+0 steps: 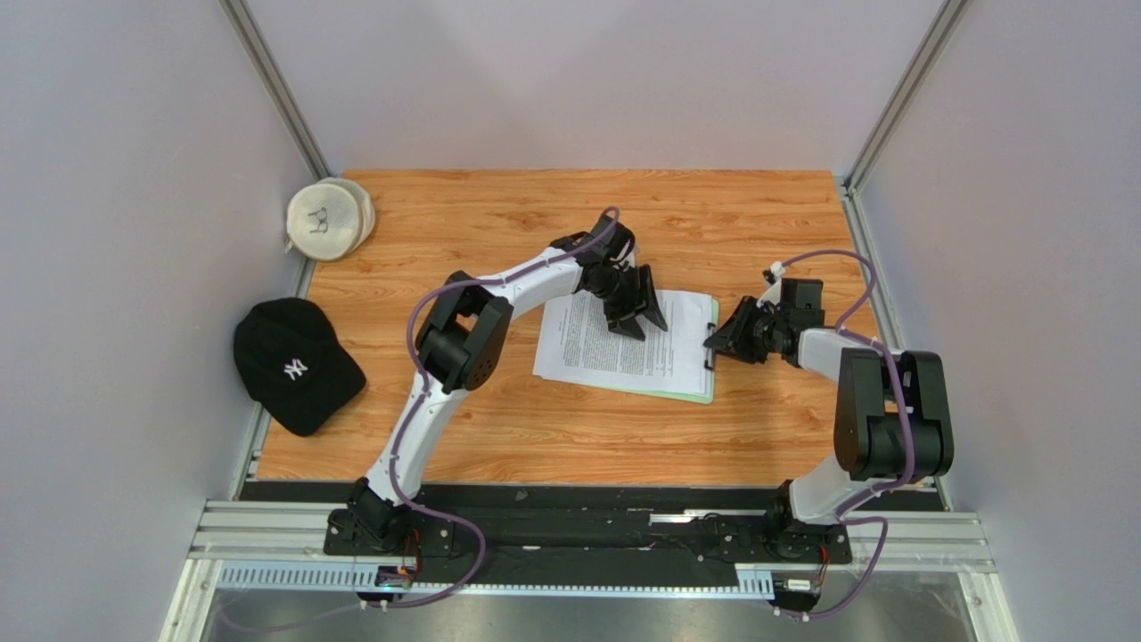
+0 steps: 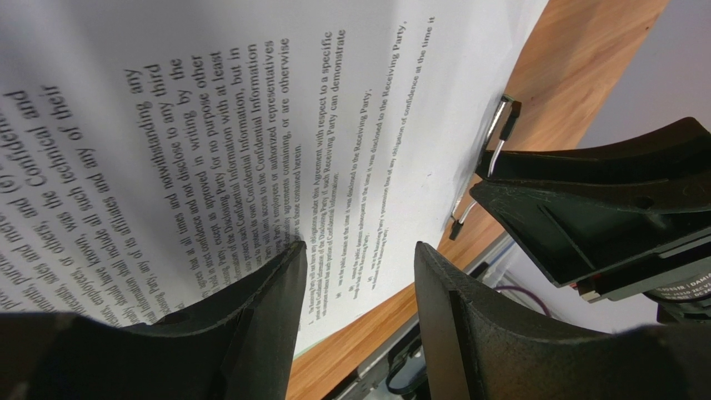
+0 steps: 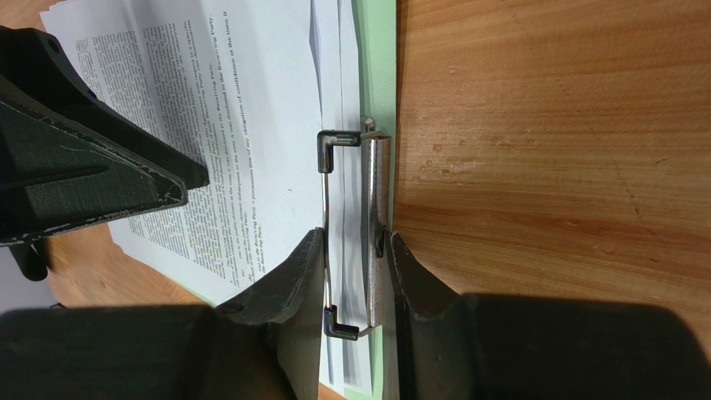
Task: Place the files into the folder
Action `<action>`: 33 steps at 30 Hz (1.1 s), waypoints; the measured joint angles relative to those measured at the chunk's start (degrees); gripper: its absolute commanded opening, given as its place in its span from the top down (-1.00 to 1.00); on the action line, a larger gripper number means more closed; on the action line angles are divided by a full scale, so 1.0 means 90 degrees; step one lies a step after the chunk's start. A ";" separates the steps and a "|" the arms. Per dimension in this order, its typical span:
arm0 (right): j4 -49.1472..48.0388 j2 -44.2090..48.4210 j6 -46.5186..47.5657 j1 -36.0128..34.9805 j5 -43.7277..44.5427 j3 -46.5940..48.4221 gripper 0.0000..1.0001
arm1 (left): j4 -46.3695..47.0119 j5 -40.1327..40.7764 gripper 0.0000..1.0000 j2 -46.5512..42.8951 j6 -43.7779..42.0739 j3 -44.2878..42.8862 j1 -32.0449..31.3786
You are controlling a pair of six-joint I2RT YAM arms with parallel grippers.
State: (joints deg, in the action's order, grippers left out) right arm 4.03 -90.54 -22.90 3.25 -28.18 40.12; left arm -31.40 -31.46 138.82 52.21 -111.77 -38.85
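The files [image 1: 619, 343] are white printed sheets lying on the pale green folder [image 1: 674, 396] in the middle of the table. Only thin green edges of the folder show, also in the right wrist view [image 3: 377, 75]. My left gripper [image 1: 638, 316] is open, low over the sheets' far part, with printed text showing between its fingers [image 2: 357, 250]. My right gripper [image 1: 718, 343] is shut on the folder's metal clip [image 3: 373, 208] at the right short edge, fingers squeezing its wire and plate [image 3: 355, 243]. The sheets' edge [image 3: 342, 100] lies under the wire.
A black cap [image 1: 295, 364] lies at the table's left edge. A white round cap [image 1: 328, 218] sits at the far left corner. Grey walls close in the left, back and right sides. A metal rail [image 1: 589, 542] runs along the near edge.
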 measured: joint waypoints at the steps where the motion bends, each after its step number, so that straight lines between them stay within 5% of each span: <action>1: 0.0005 0.0000 0.0002 0.0000 0.0002 0.0000 1.00 | 0.0015 -0.0007 -0.22 0.0019 0.0000 -0.0022 -0.0027; 8: 0.0131 0.0002 0.0041 -0.0022 0.0068 0.0049 1.00 | -0.0236 0.0359 -0.54 -0.0075 -0.0442 -0.0226 -0.0172; 16: 0.0214 0.0024 0.0080 -0.0024 0.0066 0.0058 1.00 | -0.0962 0.0775 -0.59 -0.0748 -0.1205 -0.0238 0.0044; 27: 0.0355 0.0024 0.0170 -0.0051 0.0080 0.0119 1.00 | -0.1464 0.1251 -0.63 -0.2492 -0.2283 0.1246 0.1185; 33: 0.0425 0.0024 0.0216 -0.0100 0.0134 0.0158 1.00 | -0.1795 0.1571 -0.68 -0.3133 -0.2577 0.1489 0.1234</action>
State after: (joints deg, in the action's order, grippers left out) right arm 7.86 -90.32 -20.95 2.35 -26.98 41.54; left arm -47.55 -17.32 110.63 29.02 -98.37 -27.75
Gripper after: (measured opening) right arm 0.266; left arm 0.829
